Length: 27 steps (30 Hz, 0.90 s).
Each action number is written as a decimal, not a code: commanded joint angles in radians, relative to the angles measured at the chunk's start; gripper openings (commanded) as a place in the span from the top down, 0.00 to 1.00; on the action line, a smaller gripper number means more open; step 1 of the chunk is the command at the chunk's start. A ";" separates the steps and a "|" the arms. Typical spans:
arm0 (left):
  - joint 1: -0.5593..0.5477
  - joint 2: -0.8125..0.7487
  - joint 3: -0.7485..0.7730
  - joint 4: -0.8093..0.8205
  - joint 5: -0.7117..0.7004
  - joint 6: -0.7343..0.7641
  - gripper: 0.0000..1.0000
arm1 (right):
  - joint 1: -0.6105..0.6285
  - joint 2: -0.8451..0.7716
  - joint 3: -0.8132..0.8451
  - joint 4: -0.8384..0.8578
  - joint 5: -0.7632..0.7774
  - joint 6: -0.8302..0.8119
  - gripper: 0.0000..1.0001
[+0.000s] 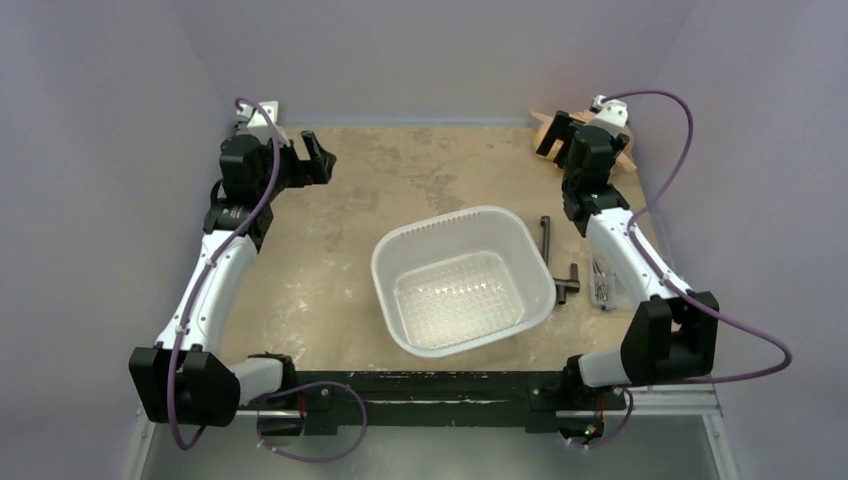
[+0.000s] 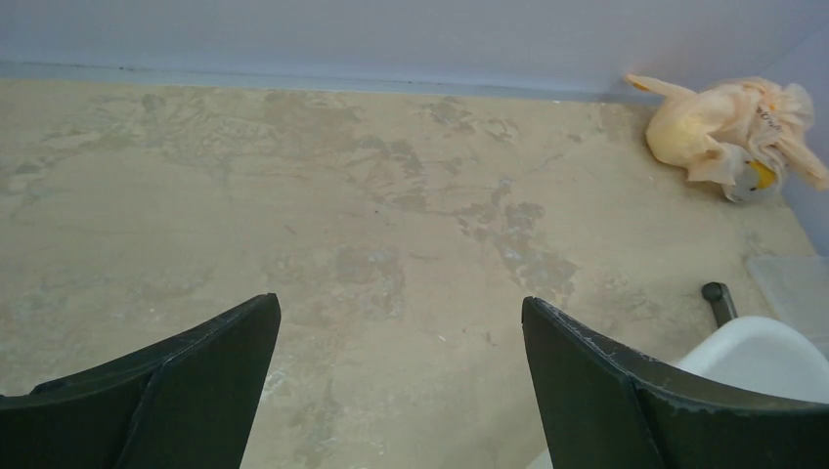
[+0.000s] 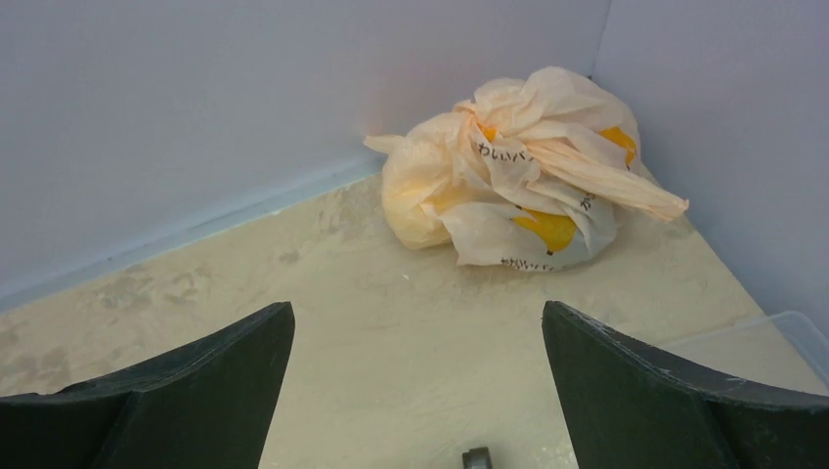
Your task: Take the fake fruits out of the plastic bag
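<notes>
Soft, even, cool light fills the enclosure, and shadows are faint and diffuse. Seen from overhead, the picture is slightly soft, and the walls darken toward the upper corners. A row of small bright glints sits on the floor of the white basin (image 1: 460, 300); the tabletop (image 1: 340, 230) looks matte. In the wrist views the left gripper (image 2: 399, 303) and right gripper (image 3: 418, 308) read as dark shapes with a pale sheen along their edges. The plastic bag (image 3: 518, 176) is sharp, gently shaded in its folds.

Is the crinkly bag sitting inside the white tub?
No, the white tub holds nothing, and the crumpled plastic bag lies outside it, off in a corner.
</notes>
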 commanded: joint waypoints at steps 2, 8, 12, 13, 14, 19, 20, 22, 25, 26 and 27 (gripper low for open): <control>-0.004 -0.004 0.031 0.093 0.135 -0.071 0.06 | -0.001 0.066 0.071 0.021 0.066 0.045 0.01; -0.003 0.006 0.046 0.084 0.164 -0.075 0.05 | -0.001 0.178 0.133 0.023 0.057 0.140 0.01; -0.004 0.041 0.063 0.077 0.209 -0.097 0.05 | -0.004 0.293 0.218 0.027 0.083 0.181 0.01; -0.003 0.059 0.073 0.067 0.224 -0.106 0.05 | -0.008 0.327 0.245 0.025 0.083 0.189 0.01; -0.004 0.074 0.080 0.063 0.242 -0.112 0.05 | -0.009 0.360 0.277 0.018 0.094 0.197 0.01; -0.004 0.126 0.092 0.083 0.311 -0.171 0.04 | -0.023 0.491 0.391 0.048 0.095 0.200 0.01; -0.005 0.136 0.096 0.083 0.327 -0.181 0.04 | -0.026 0.517 0.413 0.042 0.109 0.202 0.01; -0.005 0.152 0.106 0.082 0.350 -0.197 0.03 | -0.043 0.565 0.467 0.019 0.115 0.211 0.01; -0.005 0.167 0.110 0.091 0.373 -0.215 0.03 | -0.064 0.627 0.531 -0.002 0.147 0.214 0.01; -0.005 0.171 0.110 0.094 0.378 -0.221 0.03 | -0.072 0.641 0.541 -0.001 0.156 0.218 0.01; -0.005 0.174 0.111 0.097 0.382 -0.226 0.03 | -0.081 0.654 0.551 0.007 0.157 0.217 0.01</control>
